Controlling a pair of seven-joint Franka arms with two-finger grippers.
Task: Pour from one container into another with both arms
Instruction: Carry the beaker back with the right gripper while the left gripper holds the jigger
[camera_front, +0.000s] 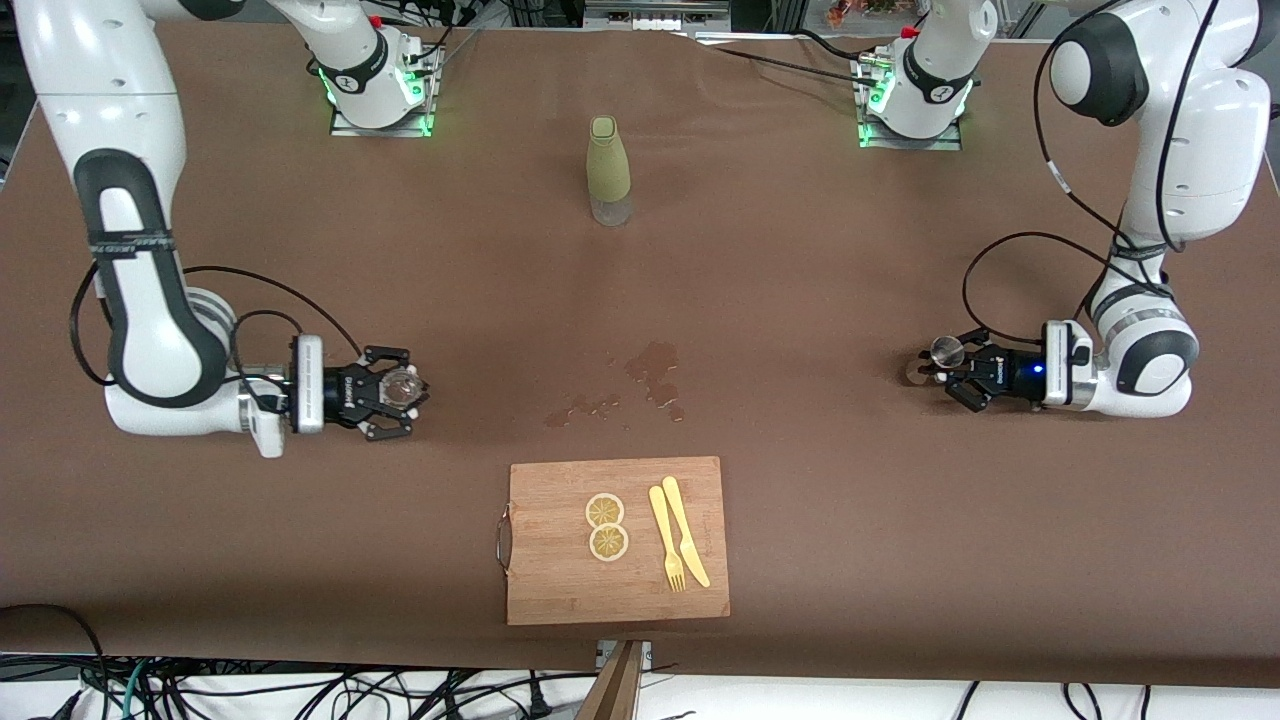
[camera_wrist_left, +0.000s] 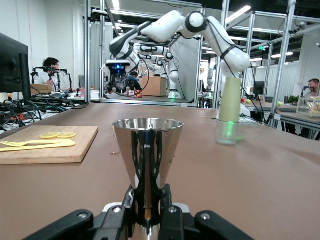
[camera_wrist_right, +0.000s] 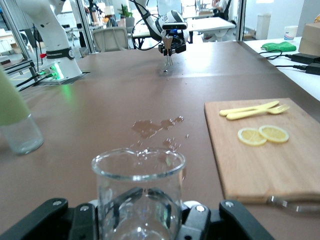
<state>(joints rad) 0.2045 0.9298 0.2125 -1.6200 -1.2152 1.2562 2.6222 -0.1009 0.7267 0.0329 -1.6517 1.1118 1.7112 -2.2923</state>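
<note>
We log left gripper (camera_front: 942, 372) clamped on steel jigger (camera_wrist_left: 148, 150), upright, low over table (camera_front: 800, 300) | right gripper (camera_front: 396, 398) clamped on clear glass beaker (camera_wrist_right: 138, 192), upright | spill patch (camera_front: 650, 375), cutting board (camera_front: 617, 590) between the grippers.

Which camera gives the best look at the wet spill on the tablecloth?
The front view: the spill shows whole from above, mid-table, between the bottle and the cutting board. The right wrist view shows it obliquely past the held glass beaker. The left wrist view shows only faint droplets beside the board.
</note>
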